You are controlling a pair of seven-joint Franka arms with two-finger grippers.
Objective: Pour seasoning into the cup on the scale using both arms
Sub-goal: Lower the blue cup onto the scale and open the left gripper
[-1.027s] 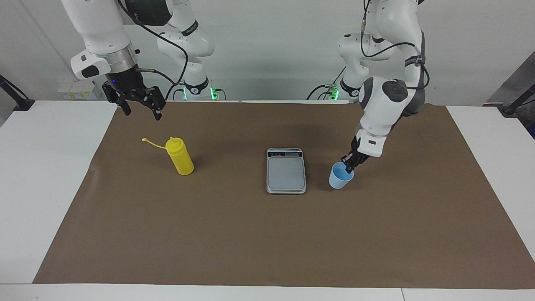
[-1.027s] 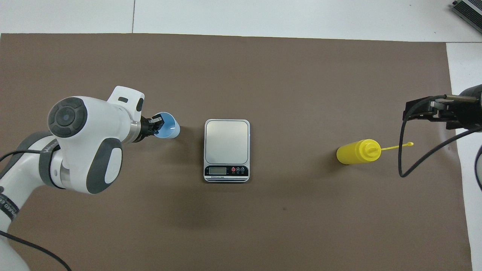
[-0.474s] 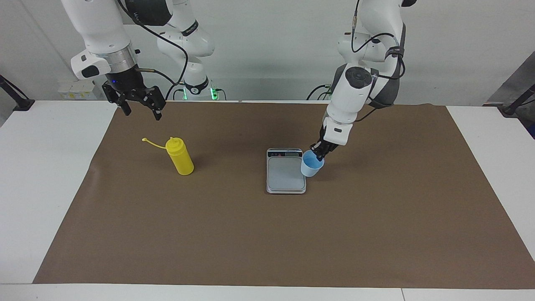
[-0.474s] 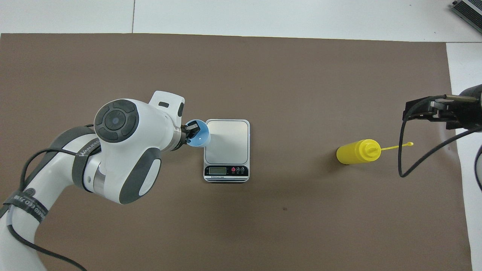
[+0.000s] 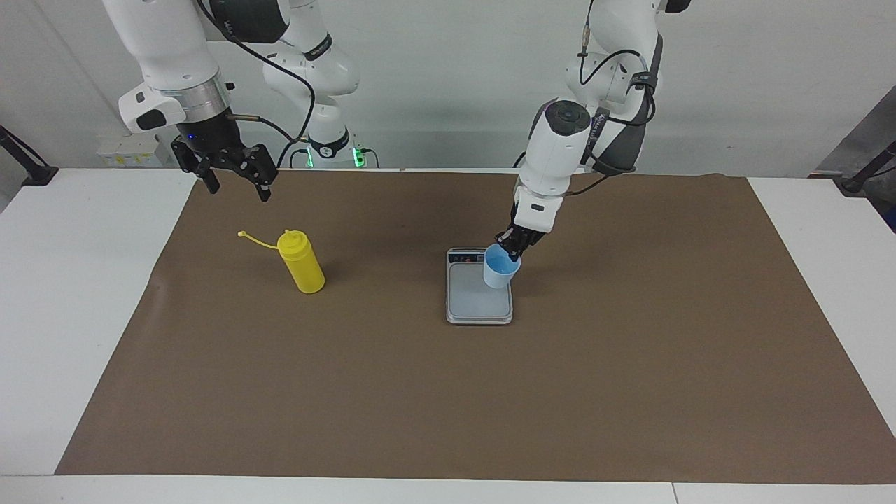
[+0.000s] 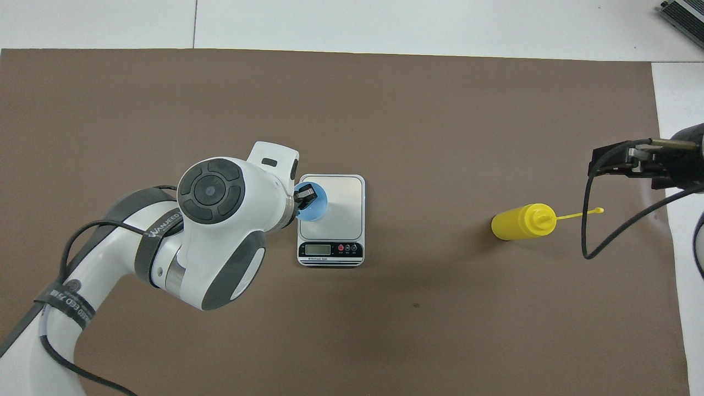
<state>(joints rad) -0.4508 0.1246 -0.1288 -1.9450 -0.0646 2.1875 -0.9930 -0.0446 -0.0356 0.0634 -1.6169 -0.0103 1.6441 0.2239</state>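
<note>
So my left hand (image 5: 514, 246) is pinched on the rim of the cup (image 5: 500, 269), one finger inside, carrying it over the scale (image 5: 479, 302) at the edge toward the left arm's end. Looks light and thin-walled, so a rim pinch should be plenty; squeezing harder would probably flex it. My right hand (image 5: 234, 180) waits with fingers spread, up over the brown mat, near the seasoning (image 5: 302, 262) standing on the worktop. That bottle's soft, so I'd grab mid-body.
</note>
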